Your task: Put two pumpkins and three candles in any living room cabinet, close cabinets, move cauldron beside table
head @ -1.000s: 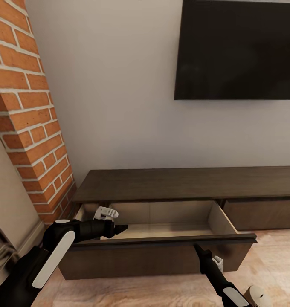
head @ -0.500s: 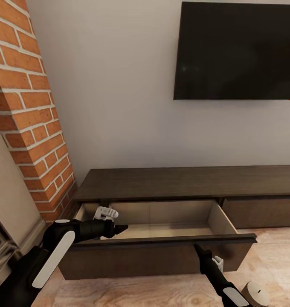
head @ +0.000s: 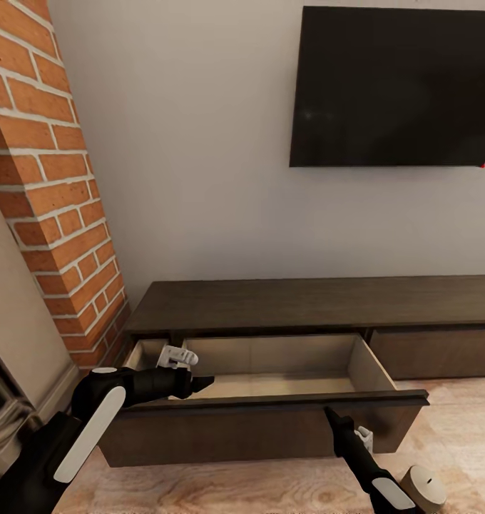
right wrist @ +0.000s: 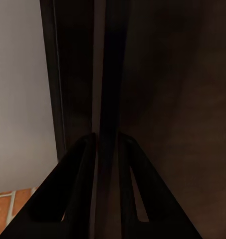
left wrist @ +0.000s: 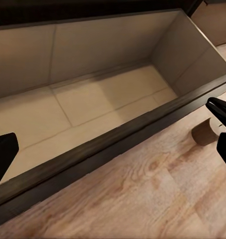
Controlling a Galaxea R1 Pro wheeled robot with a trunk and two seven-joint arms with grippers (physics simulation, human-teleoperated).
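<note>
1. At lower left of the head view, the left gripper (head: 200, 382) hung over the open cabinet (head: 271, 428) drawer, fingers apart, empty.
2. The drawer held nothing; loading seemed next.
3. The right gripper (head: 329, 414) touched the drawer front, fingers seemingly nearly together.
4. A candle (head: 424, 487) stood on the floor, lower right.

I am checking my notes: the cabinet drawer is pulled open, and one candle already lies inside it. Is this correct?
Not quite. The drawer is pulled open, but it is empty, as the left wrist view shows. The one candle in sight stands on the floor by the right arm, seen in the head view.
</note>
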